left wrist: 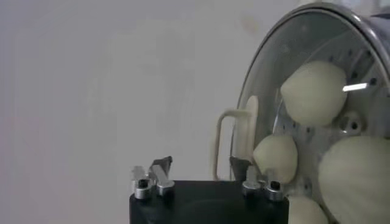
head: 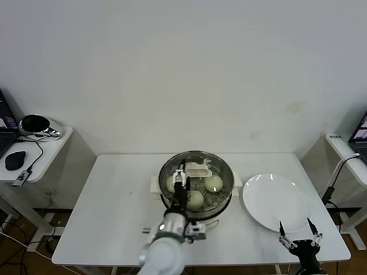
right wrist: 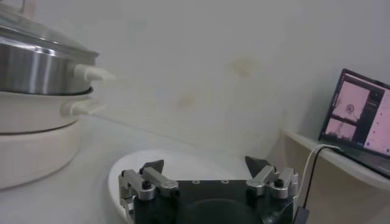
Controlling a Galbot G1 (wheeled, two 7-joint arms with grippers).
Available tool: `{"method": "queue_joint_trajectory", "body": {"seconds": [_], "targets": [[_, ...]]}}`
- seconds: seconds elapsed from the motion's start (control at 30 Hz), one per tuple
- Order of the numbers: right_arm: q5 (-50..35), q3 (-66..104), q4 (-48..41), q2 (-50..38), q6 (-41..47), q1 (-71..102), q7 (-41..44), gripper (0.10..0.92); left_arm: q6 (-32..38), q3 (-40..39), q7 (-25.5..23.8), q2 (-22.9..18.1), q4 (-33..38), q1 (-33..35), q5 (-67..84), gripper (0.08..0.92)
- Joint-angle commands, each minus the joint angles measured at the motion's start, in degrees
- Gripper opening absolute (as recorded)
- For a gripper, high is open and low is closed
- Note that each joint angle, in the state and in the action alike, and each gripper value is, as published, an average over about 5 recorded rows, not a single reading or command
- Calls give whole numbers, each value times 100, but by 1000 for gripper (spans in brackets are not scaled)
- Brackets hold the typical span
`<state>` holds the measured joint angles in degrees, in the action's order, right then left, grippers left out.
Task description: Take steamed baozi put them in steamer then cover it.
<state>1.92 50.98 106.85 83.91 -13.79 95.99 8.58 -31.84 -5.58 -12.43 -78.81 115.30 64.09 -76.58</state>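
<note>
The steamer [head: 196, 184] stands at the middle of the white table, shiny steel on a white base, and also shows in the right wrist view [right wrist: 36, 67]. The glass lid [head: 215, 169] with its cream handle [head: 198, 169] lies on it. Several pale baozi [head: 213, 183] show through the glass, as they do in the left wrist view [left wrist: 314, 91]. My left gripper [head: 182, 175] is over the lid, open and empty, just short of the handle [left wrist: 226, 143]; it also shows in the left wrist view [left wrist: 201, 165]. My right gripper [head: 295, 227] hangs open and empty at the table's front right; it also shows in the right wrist view [right wrist: 204, 164].
A bare white plate [head: 275, 201] lies right of the steamer, under my right gripper [right wrist: 195, 157]. A side table [head: 40, 154] with a mouse and a dark round device stands at the left. A laptop [right wrist: 365, 115] and a cable sit on a shelf at the right.
</note>
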Motion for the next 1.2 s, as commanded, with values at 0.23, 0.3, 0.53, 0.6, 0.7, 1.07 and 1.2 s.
{"method": "queue_joint_trajectory", "body": {"seconds": [0.23,0.3,0.53,0.6,0.7,1.07,1.2], "targets": [[-438,-435,-125,-324,-44,-3,128,823,2554,3328,2763,598,1689,3615,7981,823],[-560,-519,-129,-436,18,45,153,823,2641,3390,2696,625,1650,3993,8386,823],[-823,-795,-52,-674,113,332,222,823,3580,3356,2360,532,1097,4567,8733,823],[-879,-843,-35,-672,79,401,233,823,3812,3372,2119,497,906,4587,8761,823],[-937,-900,-6,-659,43,476,227,823,3946,3395,1903,483,738,4591,8816,823],[-1108,-1123,364,-659,226,733,152,823,3776,3361,1887,296,381,4388,8792,823],[-1089,-1177,439,-679,333,775,114,823,3720,3380,1833,285,242,4306,8742,823]]}}
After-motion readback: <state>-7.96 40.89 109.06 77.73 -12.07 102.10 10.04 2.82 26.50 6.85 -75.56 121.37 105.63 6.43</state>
